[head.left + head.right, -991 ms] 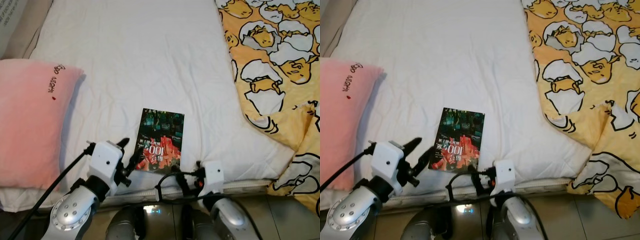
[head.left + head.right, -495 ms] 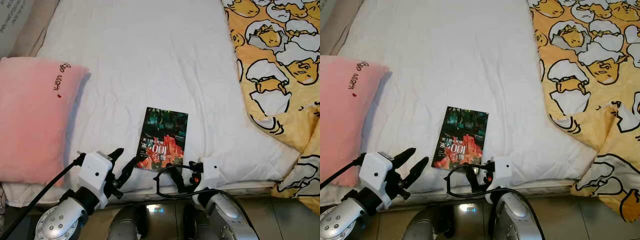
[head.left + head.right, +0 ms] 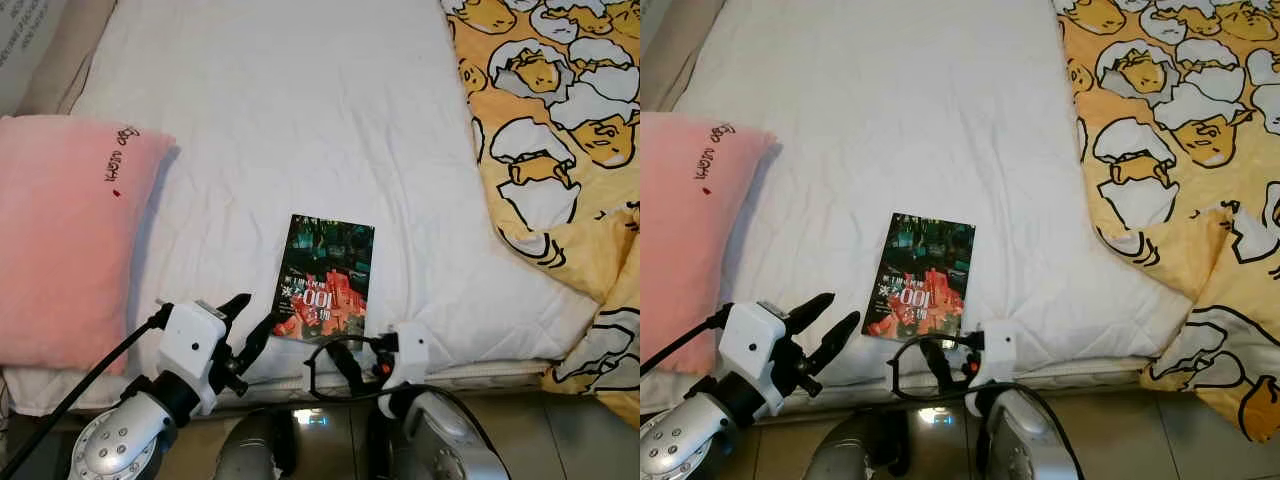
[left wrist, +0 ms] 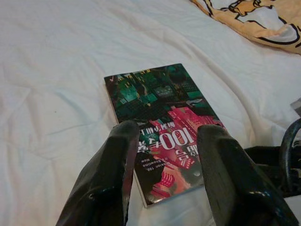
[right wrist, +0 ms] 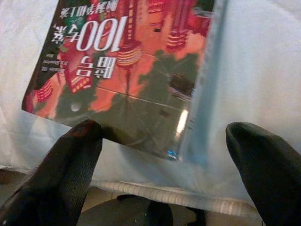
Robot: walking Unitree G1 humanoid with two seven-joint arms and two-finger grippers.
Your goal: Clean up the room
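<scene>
Near the front edge of the bed [image 3: 300, 120], on the white sheet, a book [image 3: 325, 278] with a dark green and red cover is seen lying flat, its long axis running from the front edge towards the far side of the bed. A pink pillow [image 3: 60, 235] is set at the bed's left edge and a yellow patterned blanket [image 3: 555, 130] is spread along its right edge, both well apart from the book. The left gripper [image 3: 245, 320] is held just beside the book's front left corner with its fingers spread wide and nothing held between them; in the left wrist view the book's near end is framed between the two fingers [image 4: 117, 160]. The right gripper [image 5: 164, 155] is placed at the book's front right corner, its fingers also parted wide and empty. The right gripper is judged much nearer than the left, the book lying straight ahead of each, so the front short edge appears the likeliest place for a grasp.
</scene>
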